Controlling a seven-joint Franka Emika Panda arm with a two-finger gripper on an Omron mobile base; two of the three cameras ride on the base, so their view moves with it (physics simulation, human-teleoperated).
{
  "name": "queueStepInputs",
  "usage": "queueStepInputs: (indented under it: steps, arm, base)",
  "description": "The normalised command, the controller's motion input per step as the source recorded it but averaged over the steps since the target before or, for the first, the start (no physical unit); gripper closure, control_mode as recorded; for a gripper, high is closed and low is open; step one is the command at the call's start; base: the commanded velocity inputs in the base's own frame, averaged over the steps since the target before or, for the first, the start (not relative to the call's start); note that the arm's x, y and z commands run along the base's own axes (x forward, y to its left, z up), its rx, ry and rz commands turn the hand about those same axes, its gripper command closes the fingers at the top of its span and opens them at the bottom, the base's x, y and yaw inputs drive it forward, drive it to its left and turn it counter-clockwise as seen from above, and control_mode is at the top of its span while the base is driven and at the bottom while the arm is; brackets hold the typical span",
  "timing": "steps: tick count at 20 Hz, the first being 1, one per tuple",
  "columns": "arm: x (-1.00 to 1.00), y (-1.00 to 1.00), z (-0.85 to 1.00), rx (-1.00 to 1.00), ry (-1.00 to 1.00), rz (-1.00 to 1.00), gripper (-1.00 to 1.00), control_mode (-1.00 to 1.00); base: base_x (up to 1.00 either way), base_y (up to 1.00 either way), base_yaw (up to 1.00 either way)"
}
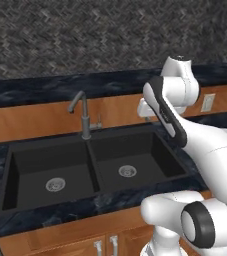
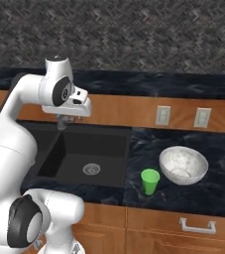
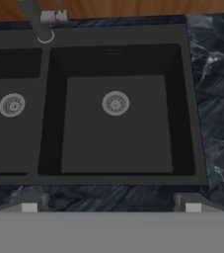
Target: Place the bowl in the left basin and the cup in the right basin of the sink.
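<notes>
In the left base view you see the sink (image 1: 92,167) across the middle of the frame, with the left basin (image 1: 50,172) and the right basin (image 1: 130,160) both bare down to their silver drains, and the grey faucet (image 1: 82,115) standing behind the divider; the white arm (image 1: 185,130) rises at the right and hides the surface beyond it. In the right base view the bowl (image 2: 183,165) stands on the dark marbled surface (image 2: 218,188) at the right of the frame, and the cup (image 2: 150,181) stands just beside it, lower and to the left, near the sink's edge. The end effector (image 2: 67,119) hangs above the sink, at the upper left. I judge the bowl stiff, rather heavy and smooth, so you should pinch its rim; the cup looks light and may tip, so take it around the wall. In the hand view the end effector (image 3: 111,202) looks down on the right basin, its jaws spread wide with nothing between them. Behind runs a wooden band (image 2: 134,109) with two outlets (image 2: 162,115), under a dark wall (image 2: 134,34).
</notes>
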Motion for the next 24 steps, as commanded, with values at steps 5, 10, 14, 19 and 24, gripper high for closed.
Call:
queueStepInputs:
  steps: [5, 10, 14, 19, 24]
  arm:
    - [0.0, 0.0, 0.0, 0.0, 0.0, 0.0, -1.0, 1.0]
    - [0.0, 0.0, 0.0, 0.0, 0.0, 0.0, -1.0, 1.0]
    - [0.0, 0.0, 0.0, 0.0, 0.0, 0.0, -1.0, 1.0]
    - [0.0, 0.0, 0.0, 0.0, 0.0, 0.0, -1.0, 1.0]
    - [0.0, 0.0, 0.0, 0.0, 0.0, 0.0, -1.0, 1.0]
  base:
    - [0.24, -0.09, 0.23]
    - [0.22, -0.24, 0.16]
    - [0.17, -0.38, 0.01]
    - [0.17, -0.34, 0.0]
    - [0.15, -0.13, -0.01]
